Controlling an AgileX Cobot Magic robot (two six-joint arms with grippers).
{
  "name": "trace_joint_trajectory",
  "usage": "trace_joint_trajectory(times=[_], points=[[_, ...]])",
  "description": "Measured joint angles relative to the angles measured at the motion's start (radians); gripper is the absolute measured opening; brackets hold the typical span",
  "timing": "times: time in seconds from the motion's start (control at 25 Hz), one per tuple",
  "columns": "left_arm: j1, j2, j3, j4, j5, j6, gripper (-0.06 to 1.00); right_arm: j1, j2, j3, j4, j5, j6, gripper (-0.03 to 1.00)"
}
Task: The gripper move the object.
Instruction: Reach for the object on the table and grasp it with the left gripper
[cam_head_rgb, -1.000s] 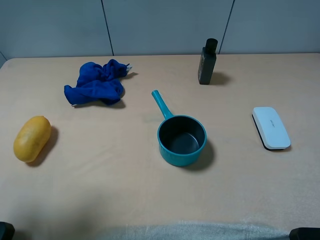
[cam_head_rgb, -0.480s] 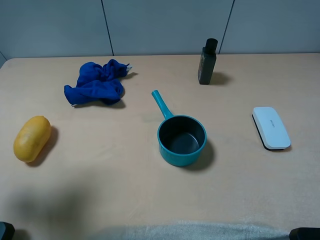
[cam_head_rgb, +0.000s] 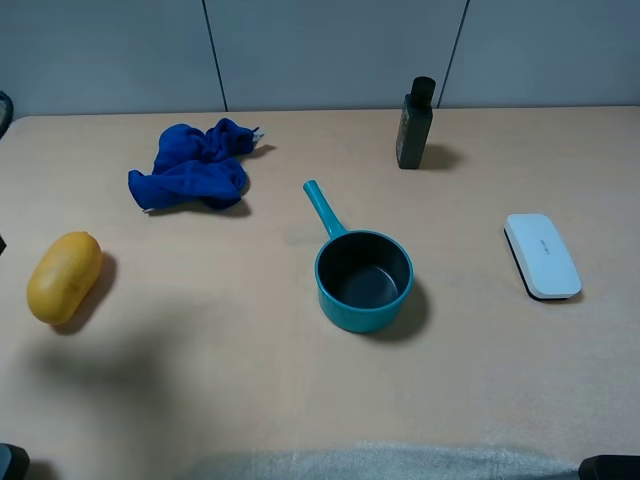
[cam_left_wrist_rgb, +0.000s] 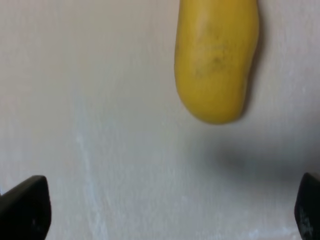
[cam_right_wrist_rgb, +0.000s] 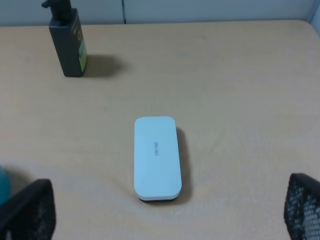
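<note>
The object (cam_left_wrist_rgb: 216, 60) looks smooth, firm, perhaps slippery. It lies ahead of the gripper (cam_left_wrist_rgb: 165, 210), jaws wide apart; best clamped across its middle.

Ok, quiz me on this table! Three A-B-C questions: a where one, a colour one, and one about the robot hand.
1. Where is the yellow object? A. in a basket B. on the bare table, far left C. on a plate
2. What colour is the pot? A. red B. teal C. white
3. The left gripper is: A. open, empty B. shut on a spoon C. shut on the object
Answers: 1 B: bare table all around it. 2 B: teal wall and handle. 3 A: fingertips far apart, nothing between.
</note>
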Motion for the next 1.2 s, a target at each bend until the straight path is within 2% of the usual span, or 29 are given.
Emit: trace_joint_trajectory(times=[0.76, 1.2], points=[[0.000, 0.382, 0.000, 0.004, -0.267, 0.016, 0.99, 0.000, 0.000, 0.000, 0.000, 0.000, 0.000, 0.69], [0.000, 0.562, -0.001, -0.059, -0.365, 0.062, 0.99, 0.000, 0.000, 0.000, 0.000, 0.000, 0.000, 0.69]])
